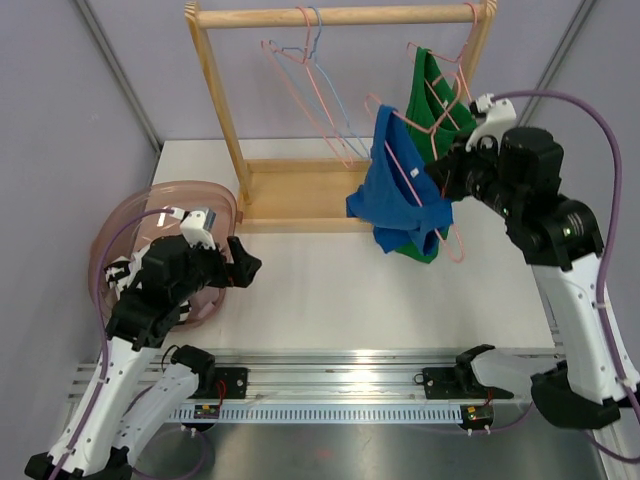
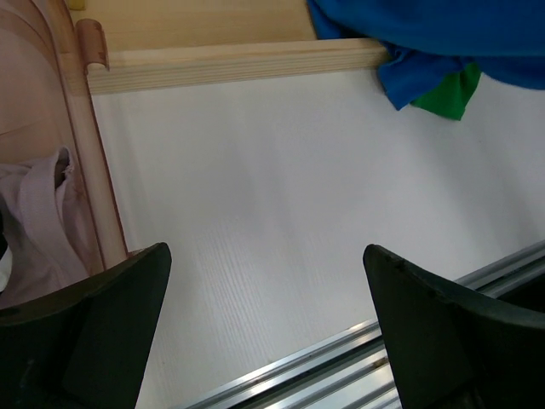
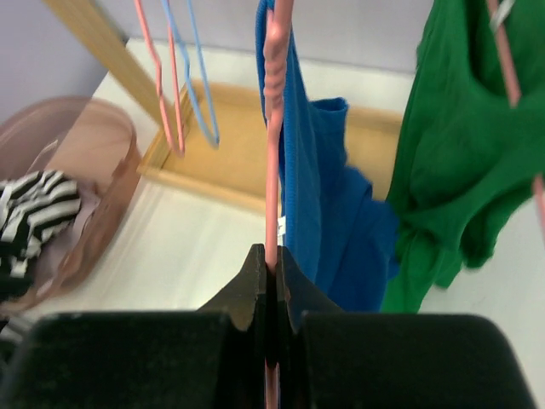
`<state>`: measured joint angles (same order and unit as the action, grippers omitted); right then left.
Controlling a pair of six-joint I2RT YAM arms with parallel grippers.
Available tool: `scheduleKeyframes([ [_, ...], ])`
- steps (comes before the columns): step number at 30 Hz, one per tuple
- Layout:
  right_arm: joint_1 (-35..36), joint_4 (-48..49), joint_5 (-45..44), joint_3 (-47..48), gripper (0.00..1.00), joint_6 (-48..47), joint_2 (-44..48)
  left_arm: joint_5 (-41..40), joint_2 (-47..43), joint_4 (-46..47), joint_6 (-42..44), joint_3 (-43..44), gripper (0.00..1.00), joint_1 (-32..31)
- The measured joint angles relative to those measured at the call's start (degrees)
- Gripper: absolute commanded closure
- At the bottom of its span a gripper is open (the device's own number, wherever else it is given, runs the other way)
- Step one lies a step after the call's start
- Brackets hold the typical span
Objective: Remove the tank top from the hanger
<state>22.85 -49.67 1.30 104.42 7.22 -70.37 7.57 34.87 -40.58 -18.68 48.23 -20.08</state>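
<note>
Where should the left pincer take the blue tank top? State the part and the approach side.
Probably best: grip the loose lower hem of the blue tank top, coming in low from the left. That bunch hangs free below the pink hanger, which the right pincer clamps shut. The open left pincer already faces it, and the green top crowds the right side.

1. Pale lilac-grey walls [image 1: 60,120] all round, slim metal struts [image 1: 113,70] in back corners.
2. White matte counter [image 1: 330,300], evenly lit.
3. Wooden rack [image 1: 218,110] at counter's back.
4. Aluminium rail [image 1: 340,382] along near edge.
</note>
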Motion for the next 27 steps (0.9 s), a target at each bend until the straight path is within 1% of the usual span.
scheduleKeyframes([
  [4, 0.00, -0.76, 3.85, -11.91, 1.00, 2.25, 10.38, 1.64, -0.55, 0.74, -2.40, 1.38, 0.01, -1.88],
  [10, 0.02, -0.79, 12.24, -30.05, 1.00, 6.73, 22.16, 2.58, 1.88, 6.99, -5.25, 4.13, 0.01, -10.64],
  [12, 0.02, -0.87, 14.71, -36.00, 1.00, 8.13, 24.83, 1.55, 4.55, 10.10, -5.86, 4.63, 0.01, -15.52],
  [15, 0.02, -0.22, 18.12, -43.54, 1.00, 10.03, 27.85, -3.56, 8.61, 14.43, -5.99, 4.61, 0.01, -24.59],
  [19, 0.02, 1.49, 23.91, -49.33, 1.00, 12.24, 30.45, -11.26, 14.25, 20.17, -5.11, 4.37, 0.01, -35.32],
  [22, 0.02, 2.16, 27.82, -50.80, 1.00, 13.38, 32.41, -16.41, 18.75, 23.82, -3.91, 4.35, 0.01, -40.81],
  [24, 0.02, 2.36, 29.77, -50.84, 1.00, 13.81, 33.73, -19.47, 21.64, 25.42, -3.21, 4.35, 0.02, -42.80],
  [26, 0.02, 2.84, 32.17, -50.84, 1.00, 14.34, 35.39, -21.27, 23.85, 26.01, -2.67, 4.35, 0.04, -43.67],
  [27, 0.02, 3.13, 33.35, -50.84, 1.00, 14.56, 36.06, -21.86, 24.92, 26.40, -2.32, 4.37, 0.10, -43.87],
])
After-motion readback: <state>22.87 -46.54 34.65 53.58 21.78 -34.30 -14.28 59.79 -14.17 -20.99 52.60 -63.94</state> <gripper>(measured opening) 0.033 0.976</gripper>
